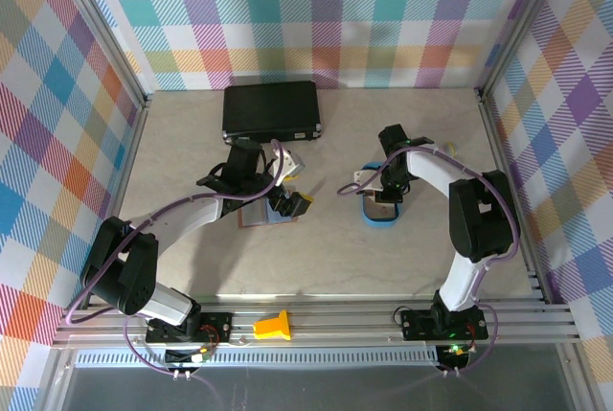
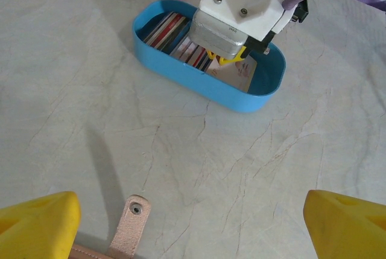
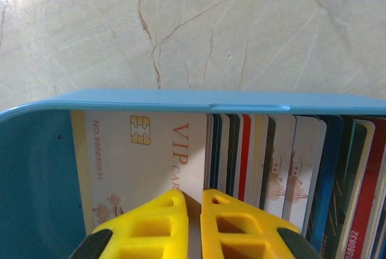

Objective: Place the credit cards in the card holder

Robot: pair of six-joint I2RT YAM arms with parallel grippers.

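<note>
Thin plastic credit cards [image 3: 271,150], mixed colours, overlap in a fanned row inside blue oval tray [image 3: 181,99]. Salmon-brown leather card holder [image 1: 261,213] lies flat, apart from tray.

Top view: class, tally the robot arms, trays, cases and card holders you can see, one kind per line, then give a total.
Robot arms: 2 (left arm, right arm)
Blue tray: 1
Black case: 1
Card holder: 1
Total: 5

A black rectangular case [image 1: 271,110] lies upper centre on the pale marbled tabletop [image 1: 335,267]; a blue oval plastic tray [image 1: 381,223] sits right of centre; an orange-yellow block [image 1: 273,326] rests on the bottom metal rail [image 1: 354,319].
</note>
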